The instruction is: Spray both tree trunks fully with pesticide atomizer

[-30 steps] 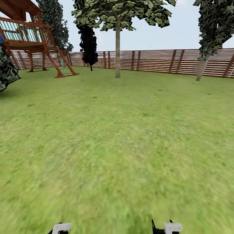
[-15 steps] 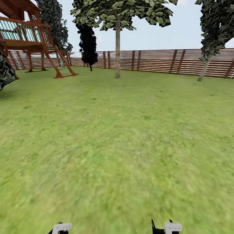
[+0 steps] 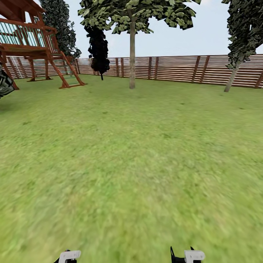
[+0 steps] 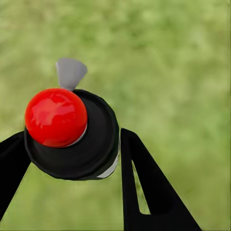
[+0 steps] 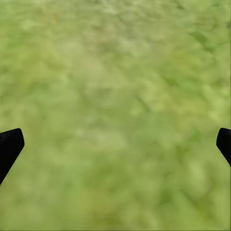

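The left gripper (image 4: 72, 159) grips the atomizer (image 4: 72, 132); the right gripper (image 5: 115, 144) is wide open. Better to drive straight to the trunk (image 3: 132, 58), holding the nozzle level.

lawn (image 3: 131, 164) | two trees (image 3: 132, 54) near fence (image 3: 175, 69) | playset (image 3: 33, 44) far left, partly cropped

1 pesticide atomizer (image 4: 72, 134), carrying 1 red knob (image 4: 56, 117) and 1 grey nozzle (image 4: 70, 72), sits between the 2 black fingers (image 4: 144, 187) of 1 left gripper (image 4: 72, 159). 1 right gripper (image 5: 115, 144) shows 2 fingertips (image 5: 9, 147). Far ahead of both: 2 pale-trunked trees (image 3: 132, 47), 2 dark conifers (image 3: 98, 47), 1 wooden play tower (image 3: 33, 44), 1 slatted fence (image 3: 175, 69).
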Controlling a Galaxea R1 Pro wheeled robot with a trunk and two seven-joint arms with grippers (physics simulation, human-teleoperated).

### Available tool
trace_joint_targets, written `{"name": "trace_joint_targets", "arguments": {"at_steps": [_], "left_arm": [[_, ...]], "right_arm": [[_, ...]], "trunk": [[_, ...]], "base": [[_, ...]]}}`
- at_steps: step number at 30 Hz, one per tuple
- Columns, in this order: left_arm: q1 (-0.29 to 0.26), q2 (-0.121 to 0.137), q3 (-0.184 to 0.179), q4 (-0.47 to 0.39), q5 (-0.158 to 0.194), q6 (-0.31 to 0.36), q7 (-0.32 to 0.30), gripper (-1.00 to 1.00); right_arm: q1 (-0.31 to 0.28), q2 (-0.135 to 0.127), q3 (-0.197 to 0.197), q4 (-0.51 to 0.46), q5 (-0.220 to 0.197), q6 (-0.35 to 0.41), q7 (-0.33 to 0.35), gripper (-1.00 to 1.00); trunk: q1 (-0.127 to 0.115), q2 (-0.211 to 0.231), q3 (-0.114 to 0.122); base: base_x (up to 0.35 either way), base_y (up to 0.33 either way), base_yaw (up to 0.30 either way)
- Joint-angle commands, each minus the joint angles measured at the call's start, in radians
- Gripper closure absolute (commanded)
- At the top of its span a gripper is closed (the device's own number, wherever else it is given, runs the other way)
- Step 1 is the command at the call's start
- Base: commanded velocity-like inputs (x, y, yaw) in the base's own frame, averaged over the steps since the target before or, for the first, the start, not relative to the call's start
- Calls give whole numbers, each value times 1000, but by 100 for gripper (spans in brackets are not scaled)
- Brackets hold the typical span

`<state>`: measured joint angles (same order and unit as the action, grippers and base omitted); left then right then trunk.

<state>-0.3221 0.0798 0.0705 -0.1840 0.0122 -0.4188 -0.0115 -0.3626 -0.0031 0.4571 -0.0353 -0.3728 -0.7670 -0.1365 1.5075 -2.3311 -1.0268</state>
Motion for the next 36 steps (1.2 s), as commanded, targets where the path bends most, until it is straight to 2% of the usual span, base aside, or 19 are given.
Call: {"name": "trace_joint_targets", "arguments": {"at_steps": [1, 36], "left_arm": [[0, 0, 0, 0, 0, 0, 0, 100], [0, 0, 0, 0, 0, 0, 0, 100]], "right_arm": [[0, 0, 0, 0, 0, 0, 0, -100], [0, 0, 0, 0, 0, 0, 0, -100]], "trunk": [[0, 0, 0], [0, 0, 0]], "base": [[339, 0, 0], [338, 0, 0]]}}
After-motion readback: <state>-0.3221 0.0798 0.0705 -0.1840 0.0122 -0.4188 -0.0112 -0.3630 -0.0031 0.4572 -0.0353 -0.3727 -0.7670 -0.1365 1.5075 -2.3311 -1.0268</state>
